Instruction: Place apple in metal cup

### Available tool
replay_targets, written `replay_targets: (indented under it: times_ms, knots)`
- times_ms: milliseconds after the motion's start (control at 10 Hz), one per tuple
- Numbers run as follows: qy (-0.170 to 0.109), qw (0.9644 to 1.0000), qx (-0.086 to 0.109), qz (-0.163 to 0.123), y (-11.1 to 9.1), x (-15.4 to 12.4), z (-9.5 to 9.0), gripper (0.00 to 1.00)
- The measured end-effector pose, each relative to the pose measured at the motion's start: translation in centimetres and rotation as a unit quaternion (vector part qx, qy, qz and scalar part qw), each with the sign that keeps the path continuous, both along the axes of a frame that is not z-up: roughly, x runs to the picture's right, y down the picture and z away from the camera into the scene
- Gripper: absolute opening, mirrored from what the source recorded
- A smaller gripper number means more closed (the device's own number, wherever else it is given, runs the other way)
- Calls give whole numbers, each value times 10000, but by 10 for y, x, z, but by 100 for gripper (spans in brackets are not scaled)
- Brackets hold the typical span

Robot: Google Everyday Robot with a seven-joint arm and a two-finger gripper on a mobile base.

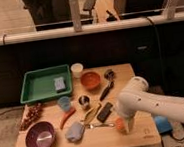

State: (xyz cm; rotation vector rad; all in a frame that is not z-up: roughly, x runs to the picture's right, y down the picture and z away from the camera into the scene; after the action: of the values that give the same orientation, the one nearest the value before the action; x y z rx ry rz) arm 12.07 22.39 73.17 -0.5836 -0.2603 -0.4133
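Observation:
The apple (pixel 119 125) is a small orange fruit on the wooden table (pixel 143 134) near its front right. My gripper partly hides it. My gripper (pixel 125 129) is at the end of the arm, still a little above the apple, coming in from the right. The metal cup (pixel 84 100) is a small shiny steel cup, dark inside. It stands upright near the table's middle, to the left of and behind the apple, well apart from the gripper.
A pale blue cup (pixel 64 102), red-orange bowl (pixel 91 80), white cup (pixel 77 70) and green tray (pixel 39 87) holding a sponge stand behind. A black block (pixel 105 111), grey cloth (pixel 75 133), purple bowl (pixel 40 137), grapes (pixel 31 115) and a black utensil (pixel 108 83) lie around.

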Motion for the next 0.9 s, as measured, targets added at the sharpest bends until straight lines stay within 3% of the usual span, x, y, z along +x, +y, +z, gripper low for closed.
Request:
replay_targets:
  times_ms: [900]
  knots:
    - [-216, 9996, -157, 48, 4, -2, 18, 80]
